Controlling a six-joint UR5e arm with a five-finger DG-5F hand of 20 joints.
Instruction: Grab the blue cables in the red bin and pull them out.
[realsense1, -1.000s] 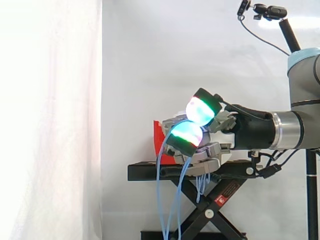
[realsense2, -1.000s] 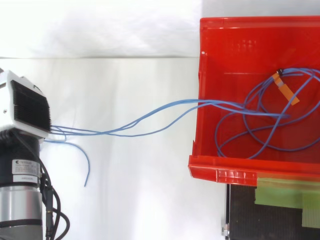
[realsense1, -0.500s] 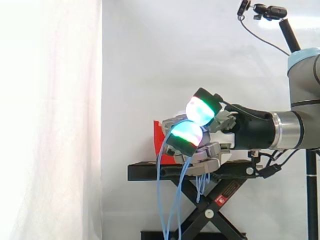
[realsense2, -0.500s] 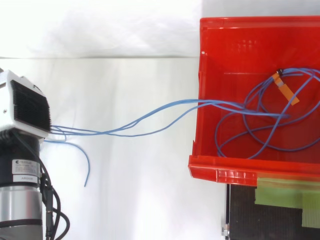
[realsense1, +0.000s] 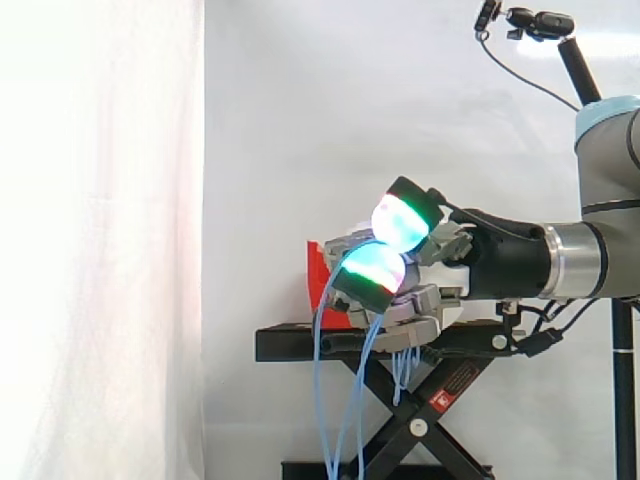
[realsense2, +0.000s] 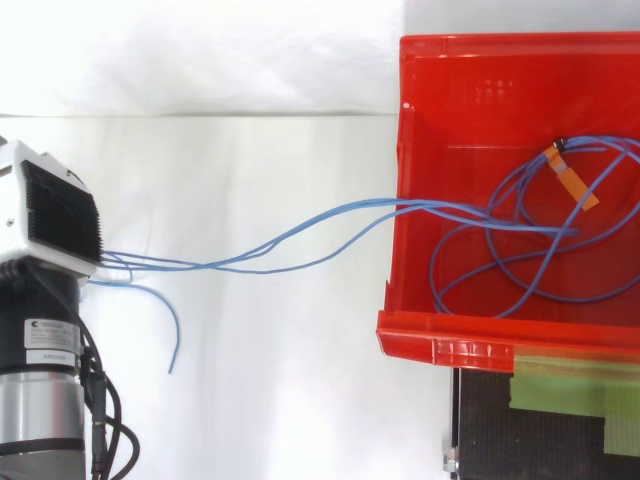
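Well out from the red bin's (realsense2: 395, 290) left wall, at the left edge of the top view, the hand (realsense2: 52, 215) sits with its fingers curled in on the blue cables (realsense2: 420, 206). The side view shows the same hold: its glowing fingertips (realsense1: 375, 268), white and cyan with green rims, are folded toward the palm, and the cables (realsense1: 318, 380) come out from under them and hang in long loops below the level of the bin.

From the hand, several strands run together across the white surface and rise over the bin's left wall. Inside the bin they spread into loose, crossing loops on the floor, mostly in the half farthest from that wall. One strand carries an orange tag (realsense2: 572, 180) near the bin's far side. One loose cable end (realsense2: 176, 335) droops beside the hand, well apart from the bin.

Under the bin is the black stand (realsense1: 300, 345), with a strip of green tape (realsense2: 570, 385) just beside the bin's rim.
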